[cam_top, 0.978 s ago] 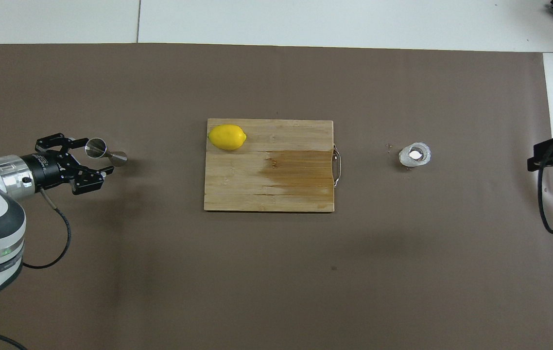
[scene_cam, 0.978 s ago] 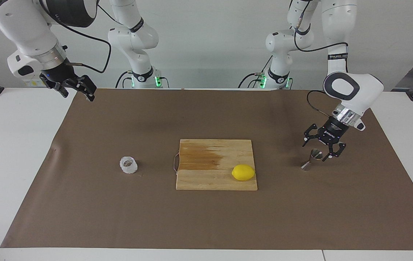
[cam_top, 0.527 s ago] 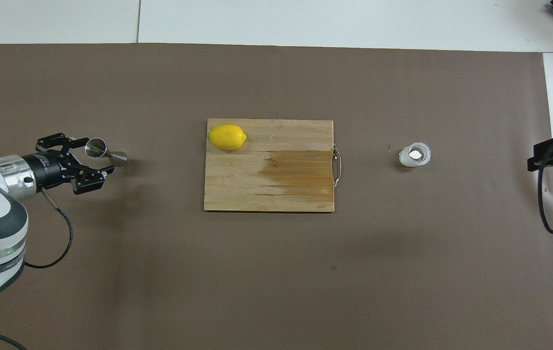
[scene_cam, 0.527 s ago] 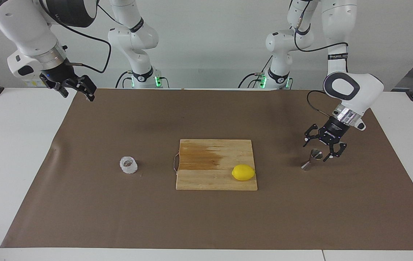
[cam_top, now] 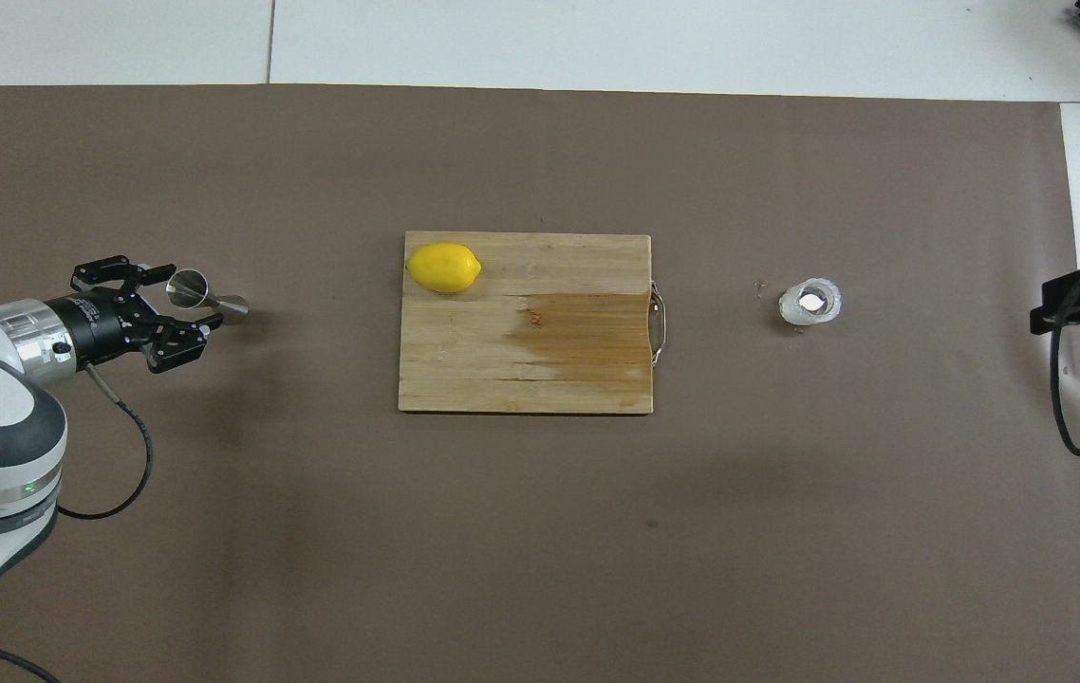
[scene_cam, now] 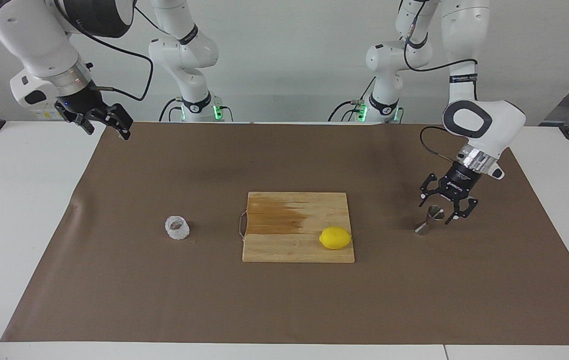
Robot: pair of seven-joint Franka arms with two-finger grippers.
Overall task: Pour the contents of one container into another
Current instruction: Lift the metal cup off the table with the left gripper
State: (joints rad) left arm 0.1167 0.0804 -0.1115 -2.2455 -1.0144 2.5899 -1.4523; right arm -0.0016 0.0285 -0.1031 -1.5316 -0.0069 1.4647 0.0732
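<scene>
The cutting board (scene_cam: 298, 227) with its lemon (scene_cam: 335, 238) separates both vessels. The left gripper (scene_cam: 443, 205), fingers spread and empty, straddles the upright jigger's (scene_cam: 429, 220) upper cone, likely for grasping. The cup (scene_cam: 177, 227) stands well away; the right gripper (scene_cam: 100, 122) waits, open.

White table (scene_cam: 24, 210) carries brown mat (scene_cam: 284, 310); cutting board (scene_cam: 284, 240), cup (scene_cam: 177, 228), jigger (scene_cam: 429, 220) below left gripper (scene_cam: 445, 206).
</scene>
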